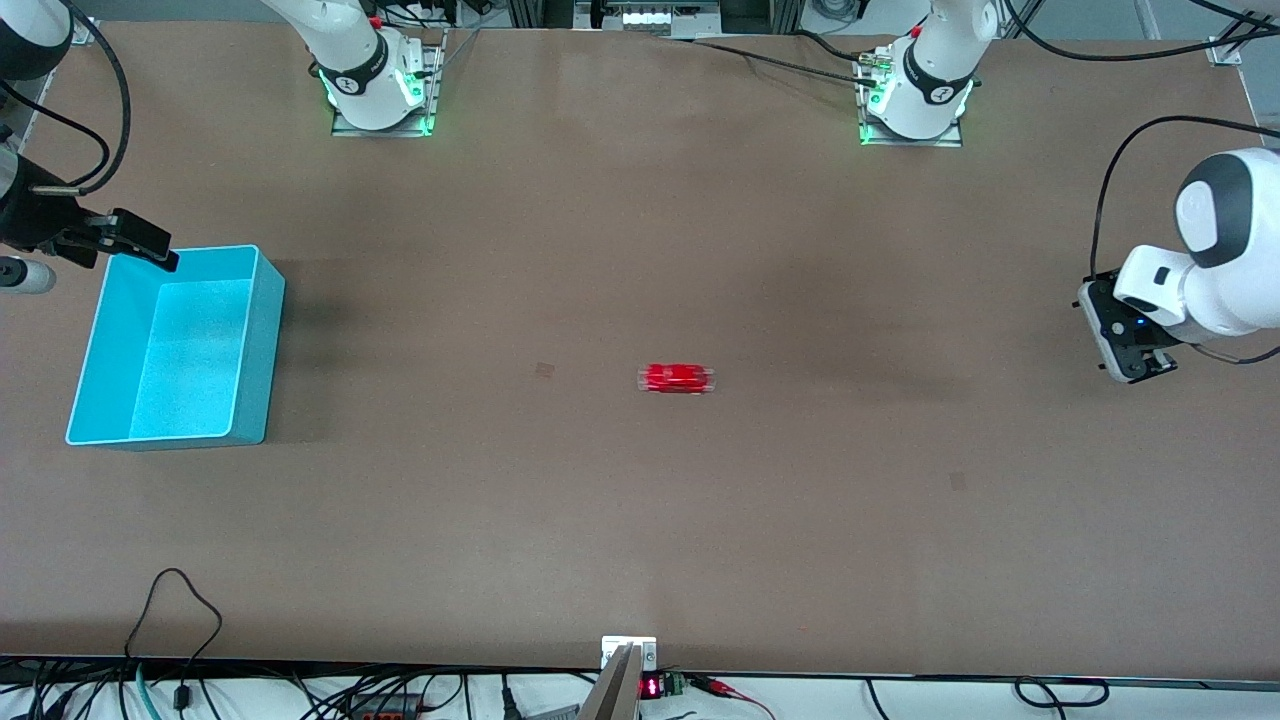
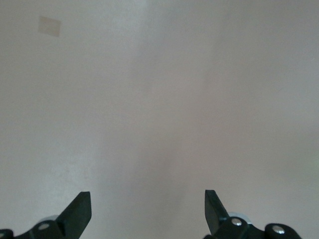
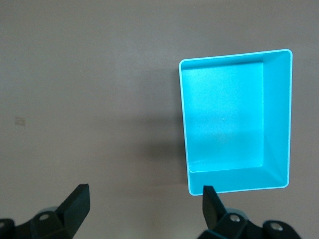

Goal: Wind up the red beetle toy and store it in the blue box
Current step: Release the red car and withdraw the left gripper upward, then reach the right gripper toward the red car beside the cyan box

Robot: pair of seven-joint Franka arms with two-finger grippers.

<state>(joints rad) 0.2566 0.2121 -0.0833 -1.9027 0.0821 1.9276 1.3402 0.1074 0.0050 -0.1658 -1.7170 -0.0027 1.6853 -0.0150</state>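
Observation:
The red beetle toy point(image 1: 677, 378) lies alone on the brown table, near its middle, with no gripper near it. The blue box point(image 1: 255, 350) stands at the right arm's end of the table, and its floor is bare. My right gripper point(image 1: 150, 248) hangs open over the box's corner nearest the robot bases. The right wrist view shows the box point(image 3: 276, 114) beside that gripper point(image 3: 145, 193), with nothing between the fingers. My left gripper point(image 1: 1143, 370) hangs open over the left arm's end of the table. In its wrist view the left gripper point(image 2: 148, 198) has only bare table under it.
Small pale tape patches point(image 1: 544, 370) point(image 1: 958, 481) mark the tabletop; one patch point(image 2: 50, 26) shows in the left wrist view and another patch point(image 3: 20, 120) in the right. Both arm bases point(image 1: 380, 95) point(image 1: 912, 105) stand at the table's back edge. Cables point(image 1: 180, 600) trail along the front edge.

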